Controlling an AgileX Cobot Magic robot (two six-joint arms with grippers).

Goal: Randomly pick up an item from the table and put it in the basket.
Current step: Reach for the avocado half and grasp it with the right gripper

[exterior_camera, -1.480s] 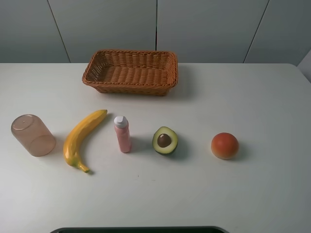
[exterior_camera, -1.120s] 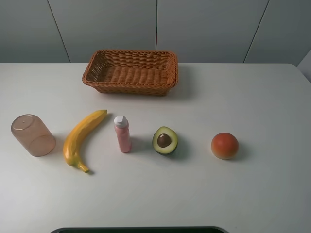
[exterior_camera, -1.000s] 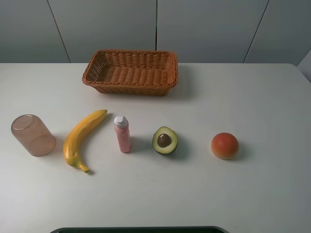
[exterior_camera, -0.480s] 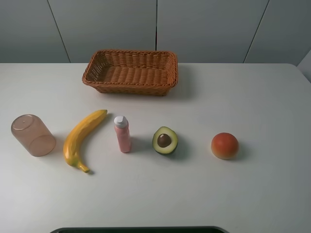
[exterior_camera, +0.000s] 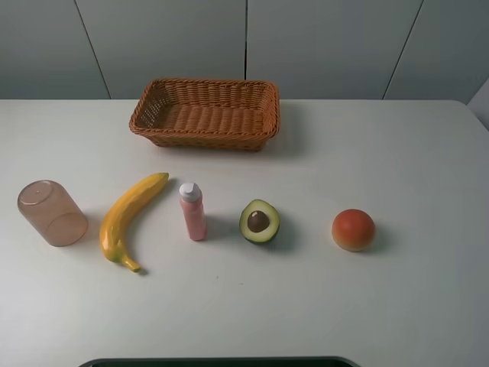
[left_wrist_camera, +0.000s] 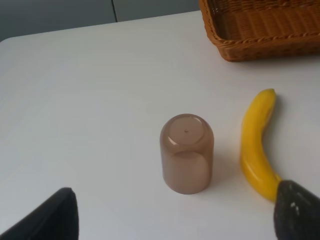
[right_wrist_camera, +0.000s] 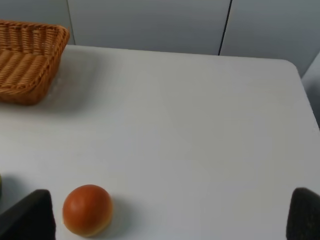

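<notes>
Halved avocado (exterior_camera: 260, 222), one piece, dark green skin, pale flesh, brown pit at centre; lay cut face up on the white tabletop (exterior_camera: 397, 153), in the front row between a pink bottle (exterior_camera: 192, 212) and a round orange-red fruit (exterior_camera: 353, 229), apart from both. Basket (exterior_camera: 205, 138), woven wicker, sat well behind the row, toward the far edge, with nothing visible inside. Also present: a yellow banana (exterior_camera: 130, 218) just beside the bottle, and a translucent brownish cup (exterior_camera: 52, 214) inverted at the row's left end. Left fingers (left_wrist_camera: 55, 217) were spread wide over the cup and banana, pinching nothing; right fingers (right_wrist_camera: 304, 212) were likewise spread wide, above the orange-red fruit's stretch of tabletop, nothing between them. Neither arm appeared in the exterior high view. Handling, as judged: probably light and fairly stiff; the rounded skin looked smooth and could slip or rock under a poor pinch. Best hold appeared to be from above, across the narrower width, fingers closing on the two skin flanks rather than on the pit or flesh. Compared with the earlier exterior frames, no difference was noted: every item and the basket kept its place, and the avocado remained untouched.
</notes>
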